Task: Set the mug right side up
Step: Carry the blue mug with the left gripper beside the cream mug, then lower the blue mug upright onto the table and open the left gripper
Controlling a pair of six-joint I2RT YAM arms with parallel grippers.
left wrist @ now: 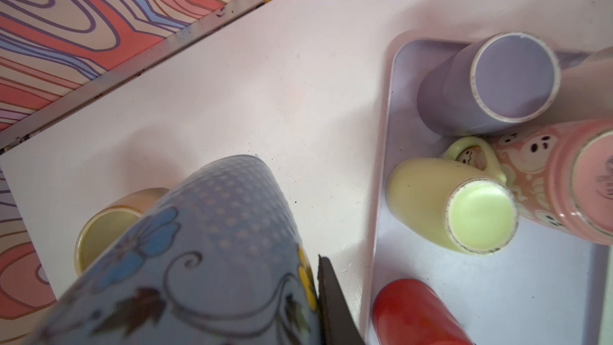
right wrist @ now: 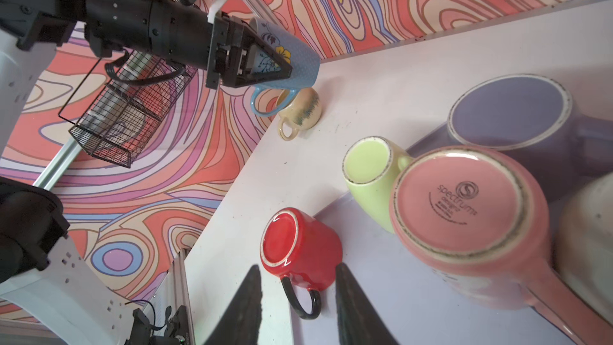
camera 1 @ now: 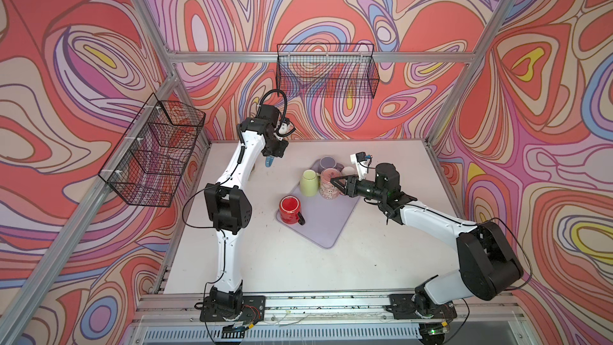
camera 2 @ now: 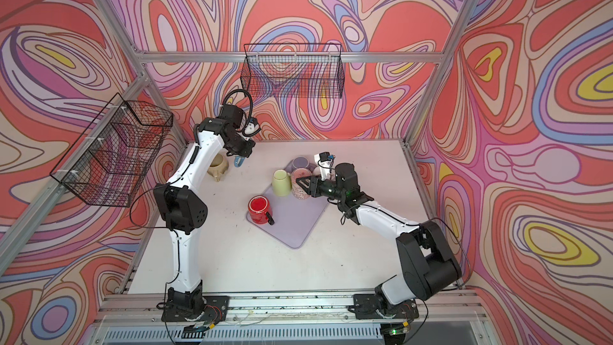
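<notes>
My left gripper is shut on the rim of a blue flowered mug, held in the air over the table's back left with its dotted base pointing away from the wrist. One dark finger presses the mug's outer wall; the other is hidden. In both top views only a blue sliver shows under the left gripper. My right gripper hovers open just above a pink mug, with nothing between its fingers. The pink mug stands bottom up.
A lilac tray holds bottom-up mugs: red, green, purple and a whitish one. A beige mug stands upright under the blue mug. Wire baskets hang on the left wall and the back wall.
</notes>
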